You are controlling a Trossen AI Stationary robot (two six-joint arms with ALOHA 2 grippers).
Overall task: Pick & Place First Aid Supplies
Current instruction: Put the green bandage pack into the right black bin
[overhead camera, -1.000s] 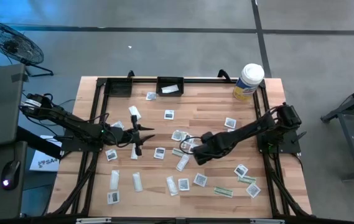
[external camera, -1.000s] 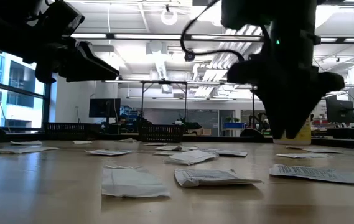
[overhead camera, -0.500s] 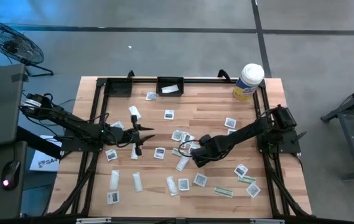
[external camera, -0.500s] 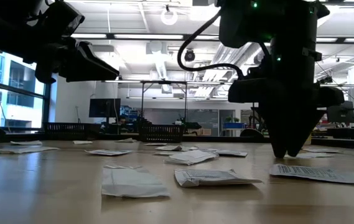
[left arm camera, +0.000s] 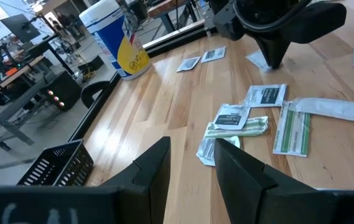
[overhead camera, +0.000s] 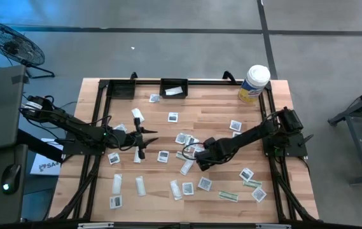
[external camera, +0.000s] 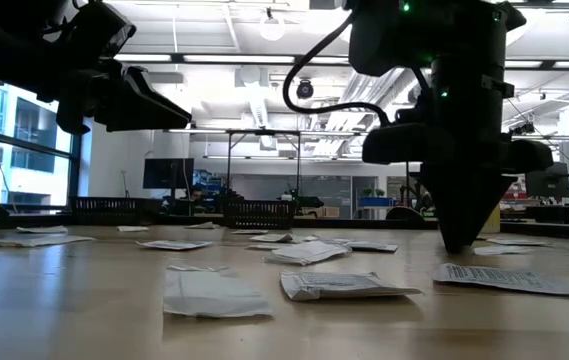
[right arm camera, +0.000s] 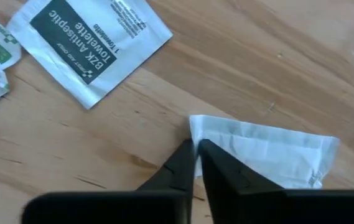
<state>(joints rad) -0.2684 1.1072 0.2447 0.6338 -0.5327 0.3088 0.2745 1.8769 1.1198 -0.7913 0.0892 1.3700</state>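
Many first aid supplies, small flat white packets (overhead camera: pixel 172 117) and narrow strips (overhead camera: pixel 140 186), lie scattered flat on the wooden table. My right gripper (overhead camera: pixel 199 163) points down at mid-table, its tips on the tabletop (external camera: pixel 461 240), and is shut at the edge of a narrow white packet (right arm camera: pixel 260 149). A dark-printed towelette packet (right arm camera: pixel 89 43) lies beside it. My left gripper (overhead camera: pixel 145 142) hovers open above the table's left half, holding nothing. A small heap of packets (left arm camera: pixel 245 118) lies ahead of it. My right gripper pinches the white packet at a corner of its short end (right arm camera: pixel 193 127) between its two fingertips (right arm camera: pixel 183 155). The fingers come from above, pointing down. The packet lies flat on the table, slightly crumpled.
A white tub with a yellow label (overhead camera: pixel 254 83) stands at the far right corner. Two black baskets (overhead camera: pixel 174 88) (overhead camera: pixel 122 89) sit along the far edge, one with a packet in it. A black frame (overhead camera: pixel 276 159) borders the table.
My right gripper has sunk until its tips reach the tabletop, and its fingers have shut on the white packet's corner. The packet stays flat on the table.
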